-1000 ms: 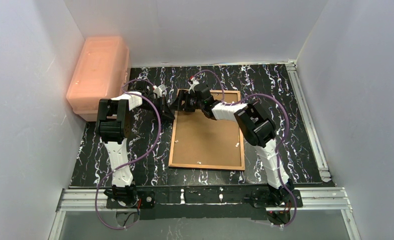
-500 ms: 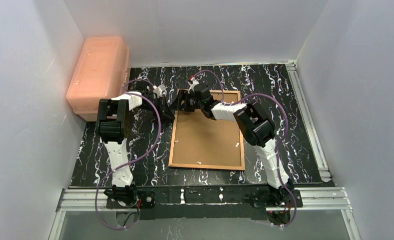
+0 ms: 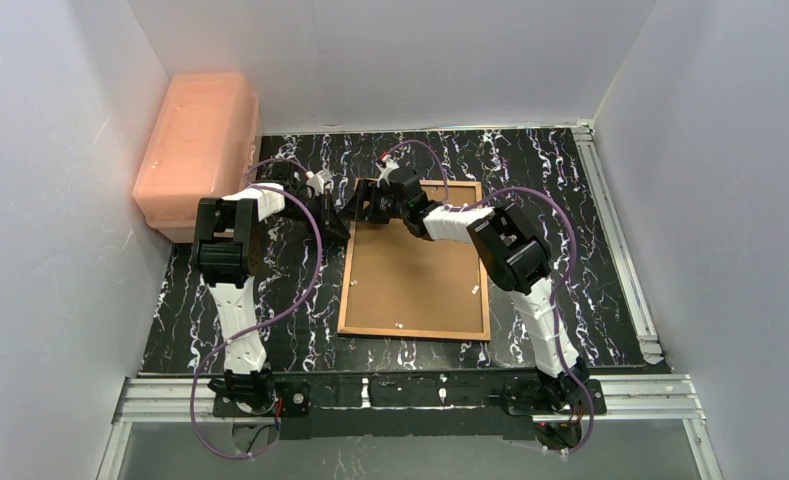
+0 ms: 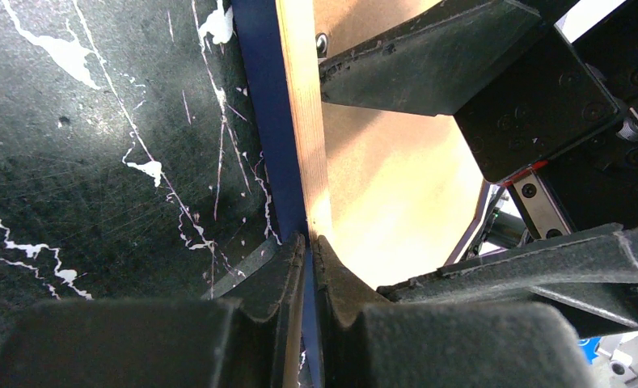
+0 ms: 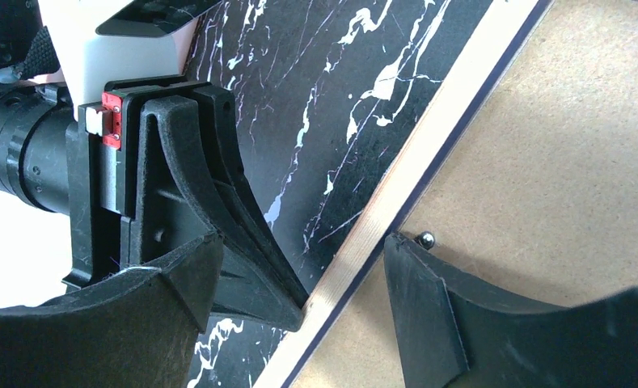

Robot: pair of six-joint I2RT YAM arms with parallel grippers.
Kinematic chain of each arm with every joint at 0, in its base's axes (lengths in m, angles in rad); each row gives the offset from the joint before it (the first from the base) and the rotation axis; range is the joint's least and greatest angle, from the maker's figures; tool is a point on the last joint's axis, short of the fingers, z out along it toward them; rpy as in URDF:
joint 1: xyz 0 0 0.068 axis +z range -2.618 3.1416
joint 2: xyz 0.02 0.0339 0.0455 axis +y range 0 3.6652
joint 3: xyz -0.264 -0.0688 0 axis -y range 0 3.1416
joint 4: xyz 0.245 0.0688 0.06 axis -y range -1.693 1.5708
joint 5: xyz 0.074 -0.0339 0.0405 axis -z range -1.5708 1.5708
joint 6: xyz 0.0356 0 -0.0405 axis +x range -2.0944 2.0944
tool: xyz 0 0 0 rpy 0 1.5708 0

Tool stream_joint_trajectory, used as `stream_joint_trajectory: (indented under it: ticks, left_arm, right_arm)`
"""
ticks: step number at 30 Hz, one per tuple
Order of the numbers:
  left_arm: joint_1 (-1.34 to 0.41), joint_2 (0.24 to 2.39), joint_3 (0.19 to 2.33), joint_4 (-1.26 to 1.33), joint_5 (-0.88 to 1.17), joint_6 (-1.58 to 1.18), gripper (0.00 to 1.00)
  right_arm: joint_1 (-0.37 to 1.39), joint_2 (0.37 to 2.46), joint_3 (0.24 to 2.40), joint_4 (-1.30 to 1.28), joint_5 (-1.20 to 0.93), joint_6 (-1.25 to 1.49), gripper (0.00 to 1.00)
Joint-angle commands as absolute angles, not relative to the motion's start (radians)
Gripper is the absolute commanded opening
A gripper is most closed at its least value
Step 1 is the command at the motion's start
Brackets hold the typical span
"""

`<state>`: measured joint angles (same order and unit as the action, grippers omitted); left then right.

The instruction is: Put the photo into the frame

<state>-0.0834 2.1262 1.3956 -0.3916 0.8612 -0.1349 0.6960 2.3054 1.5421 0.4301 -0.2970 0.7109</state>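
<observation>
The left jaws are shut against the left rail of the large rectangular frame (image 4: 302, 121), which has a navy front border and a light wood rear. Their tips (image 4: 287, 267) are pressing on it, apparently to steady it. The right jaws are standing wide apart astride the same rail. One fingertip (image 5: 416, 267) is sitting beside a small metal retaining tab (image 5: 425, 240) on the plain brown backing board (image 3: 415, 270), probably to work it. The frame is lying face down on the black marbled counter (image 3: 570, 200). The glossy beach photo is showing nowhere, and whether it is lying under the board cannot be told. The wrist views are revealing the shut left fingertips and the tab. Only the overhead view is giving the frame's outline and the pink plastic box (image 3: 195, 150).
</observation>
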Motion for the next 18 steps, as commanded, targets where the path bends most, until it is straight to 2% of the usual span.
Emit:
stream_joint_trajectory:
  ticks: [1, 8, 18]
  left_arm:
    - [-0.101, 2.102, 1.37, -0.449, 0.82, -0.092, 0.06]
    - [-0.101, 2.094, 1.367, -0.462, 0.818, -0.083, 0.06]
    - [-0.101, 2.069, 1.349, -0.465, 0.841, -0.085, 0.06]
  right_arm:
    - [0.69, 2.273, 1.514, 0.528, -0.26, 0.743, 0.81]
    - [0.655, 2.122, 1.457, 0.479, -0.27, 0.722, 0.82]
    - [0.637, 2.094, 1.389, 0.414, -0.232, 0.675, 0.83]
